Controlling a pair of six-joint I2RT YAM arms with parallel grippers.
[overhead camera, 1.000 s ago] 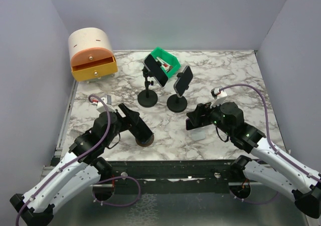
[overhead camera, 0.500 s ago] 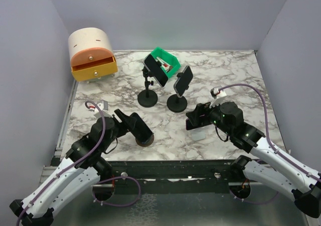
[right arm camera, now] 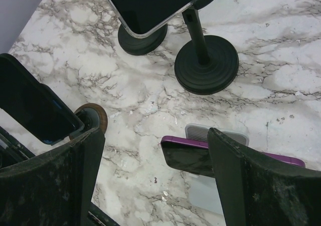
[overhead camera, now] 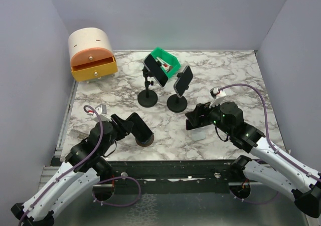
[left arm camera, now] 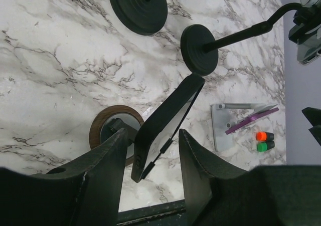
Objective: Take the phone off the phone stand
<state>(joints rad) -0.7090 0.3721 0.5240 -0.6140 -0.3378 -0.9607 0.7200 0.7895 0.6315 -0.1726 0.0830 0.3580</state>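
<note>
Black phone [left arm camera: 165,126] leans on its brown round stand [left arm camera: 96,128] near the tabletop's [left arm camera: 50,60] front edge, between the left hand's [left arm camera: 152,136] parted fingers [left arm camera: 100,176], neither visibly touching it. Right hand [right arm camera: 155,136] gapes wide over a purple phone [right arm camera: 185,158].

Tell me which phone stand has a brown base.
The brown-rimmed round stand holding the black slab phone inside the left pincer; two others have black disc bases, the fourth is a grey metal plate.
</note>
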